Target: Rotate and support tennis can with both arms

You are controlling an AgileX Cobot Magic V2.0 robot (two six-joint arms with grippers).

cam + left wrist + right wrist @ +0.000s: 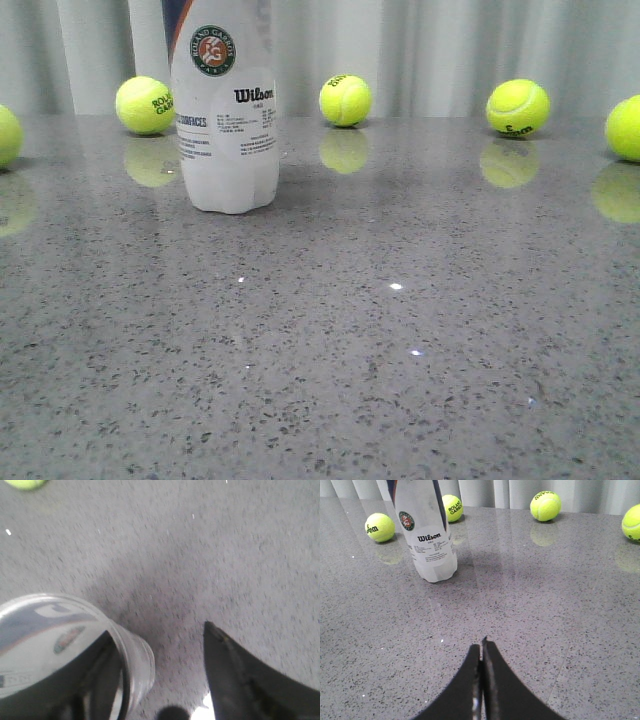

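The tennis can (225, 110) stands upright on the grey table at the back left, its top cut off by the frame. It shows the Wilson label and the round Roland Garros emblem. In the left wrist view I look down on the can's top end (60, 640). My left gripper (157, 630) is open above it. One dark finger (102, 675) overlaps the can's rim and the other finger (240, 680) stands apart over bare table. My right gripper (481, 642) is shut and empty, low over the table, well short of the can (427, 535). Neither gripper shows in the front view.
Several yellow-green tennis balls lie along the back of the table (400, 330), among them one beside the can (146, 105), one at the middle (345, 100) and one at the right (517, 107). A white curtain hangs behind them. One ball shows in the left wrist view (25, 482).
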